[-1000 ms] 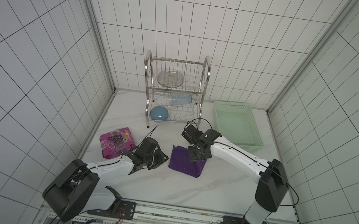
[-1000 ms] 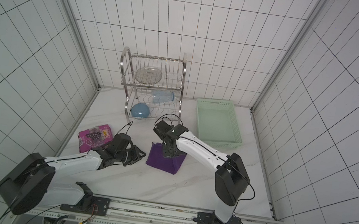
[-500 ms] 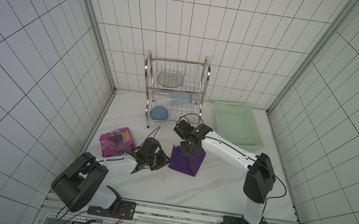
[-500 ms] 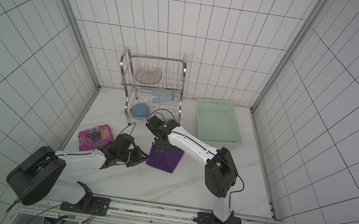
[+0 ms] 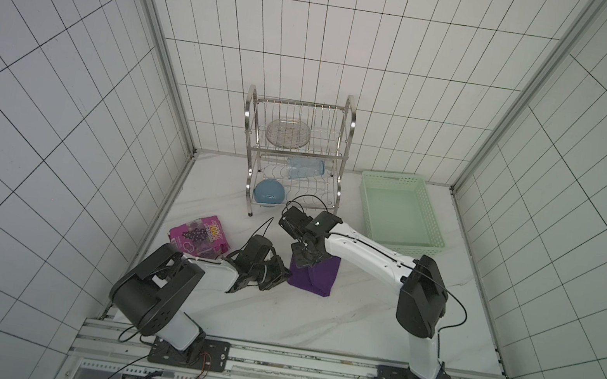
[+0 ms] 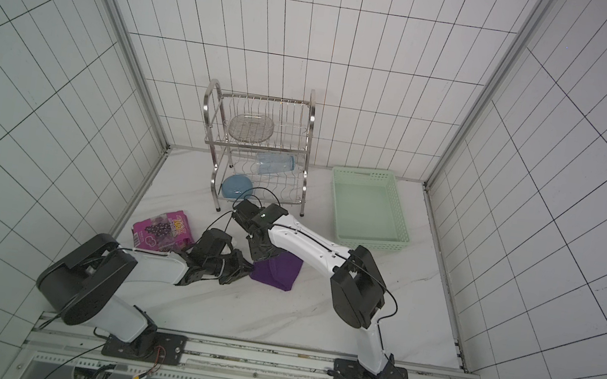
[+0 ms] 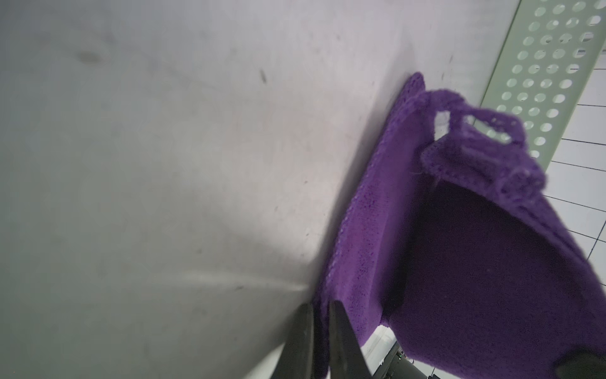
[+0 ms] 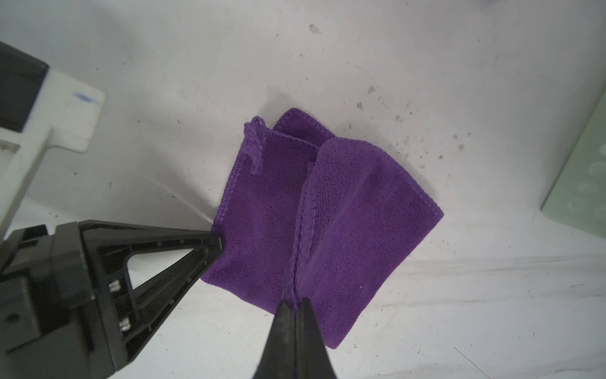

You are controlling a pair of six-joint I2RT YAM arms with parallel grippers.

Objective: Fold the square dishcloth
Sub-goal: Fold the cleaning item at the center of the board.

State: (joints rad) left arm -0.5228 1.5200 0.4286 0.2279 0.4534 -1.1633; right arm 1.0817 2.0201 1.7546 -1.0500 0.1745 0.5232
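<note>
On the marble counter (image 5: 314, 322), in front of the dish rack (image 5: 294, 156), lies the square dishcloth (image 5: 315, 278) (image 6: 277, 272), deep purple and partly doubled over. One half lies flat, and the other half is lifted into a loose flap with a dark hollow under it, as the left wrist view shows (image 7: 459, 262). A thin loop (image 8: 254, 144) hangs at one corner, away from the pinched spot. The right end effector (image 8: 295, 305) comes down from above with its fingers pressed together on the stitched edge of the raised flap; in both top views it sits over the cloth's rack-side part (image 5: 303, 264). The left end effector (image 7: 320, 328) lies low on the counter at the cloth's left edge. Its fingers are close together with the cloth's edge between them, but whether they grip it I cannot tell. From the right wrist its black tip touches that same edge (image 8: 211, 244). A pink-purple snack packet (image 5: 198, 239) lies near the left wall, just beyond the left arm and apart from the cloth. Inside the rack, a blue bowl (image 5: 269, 193) rests on the lower shelf, a clear bottle (image 5: 305, 169) lies on its side above it, and a metal dish (image 5: 288, 133) sits on top. A green basket (image 5: 427, 221) stands at the back right, well apart from the cloth.
</note>
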